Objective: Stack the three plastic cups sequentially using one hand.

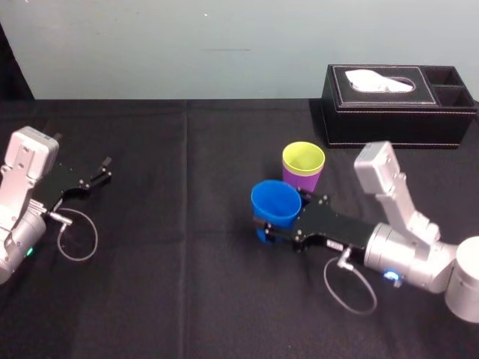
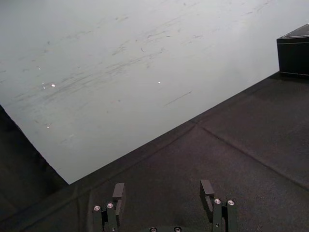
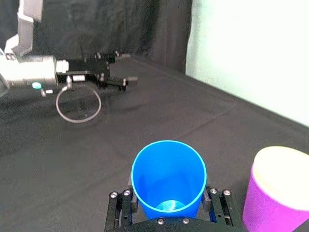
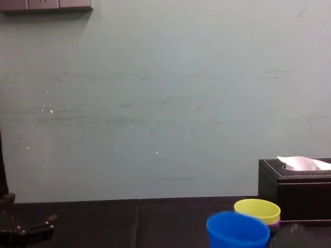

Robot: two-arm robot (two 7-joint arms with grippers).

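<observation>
Right pincer [image 1: 266,226] grips the blue cup [image 1: 275,202] by its sides, beside the yellow cup [image 1: 303,158] nested in the purple cup [image 1: 299,182]. Likely light, slick, thin-walled: hold gently. Left pincer [image 1: 101,170] idles open, far left.

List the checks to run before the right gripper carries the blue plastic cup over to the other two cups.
1. Right gripper shut on the blue tapered plastic cup: ok.
2. Blue cup upright, mouth up: ok.
3. Yellow-green plastic cup nested in the purple plastic cup: ok.
4. Blue cup lifted off the black tablecloth: cannot tell.
5. Left gripper open, parked at the table's left, apart from the cups: ok.
</observation>
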